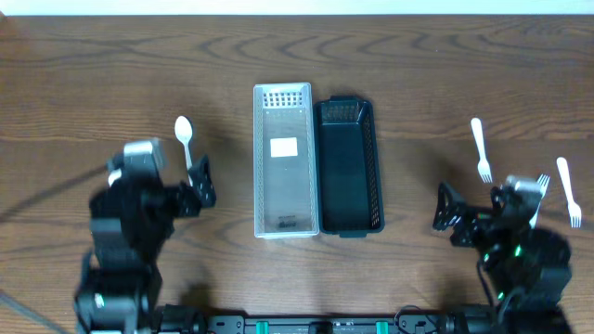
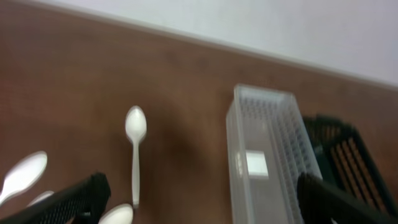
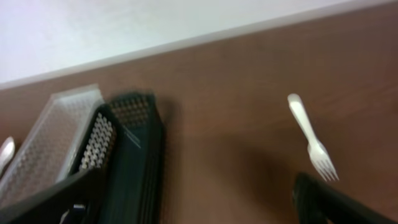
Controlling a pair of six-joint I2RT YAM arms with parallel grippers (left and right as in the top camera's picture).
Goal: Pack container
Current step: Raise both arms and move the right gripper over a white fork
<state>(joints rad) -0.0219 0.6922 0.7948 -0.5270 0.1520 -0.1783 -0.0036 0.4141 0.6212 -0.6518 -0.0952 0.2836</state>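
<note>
A clear plastic basket (image 1: pixel 283 158) and a dark basket (image 1: pixel 348 167) stand side by side at the table's middle; both look empty. A white spoon (image 1: pixel 185 137) lies left of them, and the left wrist view shows it (image 2: pixel 135 146) with more white spoons (image 2: pixel 23 171) near its lower left. White forks (image 1: pixel 480 148) lie at the right, one more fork (image 1: pixel 568 190) further right; one fork shows in the right wrist view (image 3: pixel 311 138). My left gripper (image 1: pixel 201 181) is open high above the table. My right gripper (image 1: pixel 447 211) is open, left of the forks. Both hold nothing.
The wooden table (image 1: pixel 93 74) runs to a pale wall at the back. The clear basket (image 2: pixel 264 155) and dark basket (image 3: pixel 134 162) fill the inner side of each wrist view. A black rail runs along the table's near edge.
</note>
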